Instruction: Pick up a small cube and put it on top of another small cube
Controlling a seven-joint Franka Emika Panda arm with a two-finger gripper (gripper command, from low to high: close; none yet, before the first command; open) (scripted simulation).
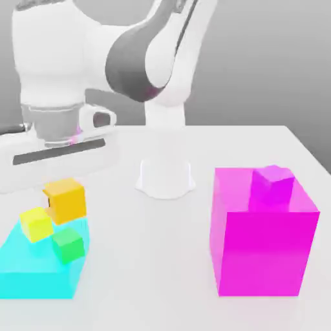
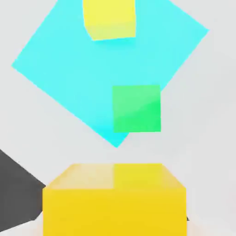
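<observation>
Now, orange cube [image 1: 65,201] inside gripper [image 2: 114,213].

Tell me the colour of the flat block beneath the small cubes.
Cyan, clearest in the hand view.

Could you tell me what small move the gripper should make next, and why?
Probably a short sideways shift to bring the orange cube over the green cube before lowering: the gripper holds the orange cube, and in the hand view it sits beside the green one, not over it.
</observation>
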